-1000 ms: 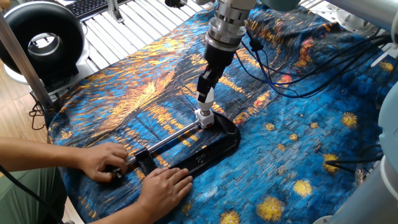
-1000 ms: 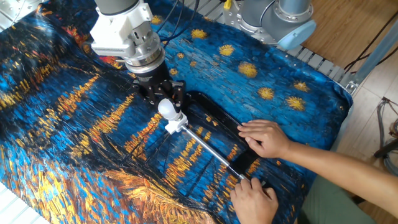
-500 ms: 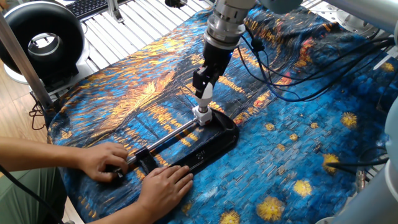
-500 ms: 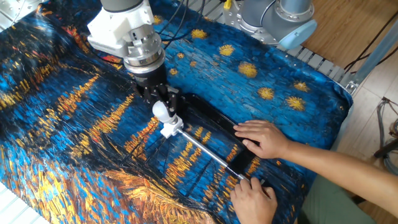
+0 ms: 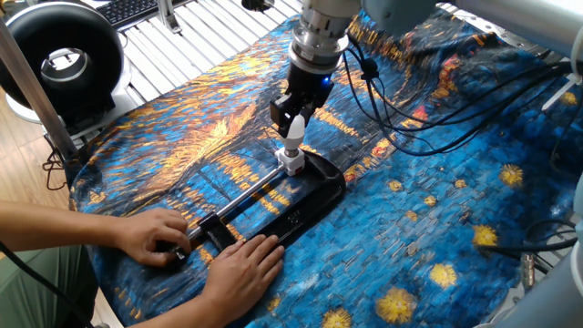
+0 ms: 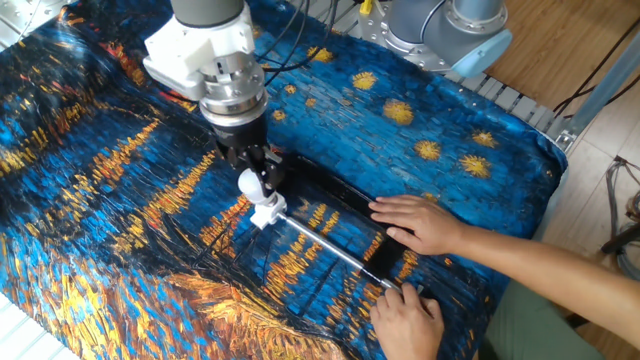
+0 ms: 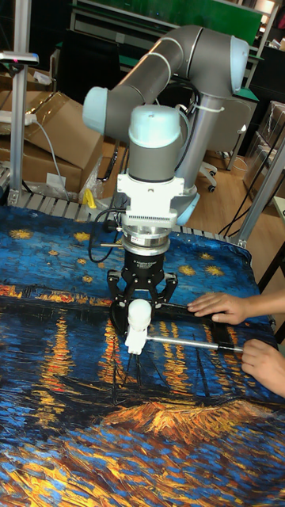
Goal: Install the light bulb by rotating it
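Observation:
The light bulb [image 5: 293, 138] is small and white and stands upright in a white socket block [image 5: 291, 163] at the end of a metal rod [image 5: 244, 197] on a black base [image 5: 305, 202]. My gripper [image 5: 292, 128] comes straight down over the bulb, with a black finger on each side of it, shut on the dome. From the other side, the bulb [image 6: 249, 183] shows between the fingers of the gripper [image 6: 252, 172], above the socket block [image 6: 266, 211]. The tall view shows the bulb [image 7: 140, 314] framed by the gripper [image 7: 141, 304], with the socket block [image 7: 134, 341] below.
A person's two hands [image 5: 155, 237] [image 5: 241, 269] hold down the near end of the rod and base; they also show on the right [image 6: 415, 220] [image 7: 218, 305]. Cables [image 5: 401, 100] trail over the blue and orange cloth [image 5: 437, 219]. A black ring lamp [image 5: 59, 59] stands at the back left.
The gripper has moved left and a little back with the bulb, and has turned about its vertical axis. The socket end of the rod and base shifted with it. The hands stayed put.

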### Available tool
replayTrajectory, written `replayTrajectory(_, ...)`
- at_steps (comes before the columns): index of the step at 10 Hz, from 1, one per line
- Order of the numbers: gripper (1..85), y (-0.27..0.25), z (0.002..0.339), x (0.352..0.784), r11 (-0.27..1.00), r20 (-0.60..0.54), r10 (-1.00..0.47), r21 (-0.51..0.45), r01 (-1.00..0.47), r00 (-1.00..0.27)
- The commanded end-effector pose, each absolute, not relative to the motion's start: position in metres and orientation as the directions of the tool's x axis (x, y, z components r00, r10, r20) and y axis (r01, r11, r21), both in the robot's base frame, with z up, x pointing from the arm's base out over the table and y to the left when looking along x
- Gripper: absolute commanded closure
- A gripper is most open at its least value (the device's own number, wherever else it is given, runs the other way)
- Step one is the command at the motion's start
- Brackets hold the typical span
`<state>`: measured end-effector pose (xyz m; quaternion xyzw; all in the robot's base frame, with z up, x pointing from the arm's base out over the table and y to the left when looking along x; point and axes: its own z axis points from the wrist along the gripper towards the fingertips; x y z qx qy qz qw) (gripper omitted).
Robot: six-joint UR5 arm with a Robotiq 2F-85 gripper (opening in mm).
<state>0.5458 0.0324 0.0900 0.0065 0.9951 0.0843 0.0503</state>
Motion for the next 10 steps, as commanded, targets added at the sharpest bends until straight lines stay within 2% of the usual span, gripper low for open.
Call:
replayTrajectory(1,84.7,0.035,0.091,0.547,0.989,-0.105,0.058,0.143,0.042,-0.993)
replayTrajectory(3,84.7,0.039,0.093,0.542,0.993,-0.086,0.058,0.106,0.049,-0.995)
replayTrajectory(10,84.7,0.044,0.100,0.534,0.992,-0.034,0.097,0.084,0.094,-0.995)
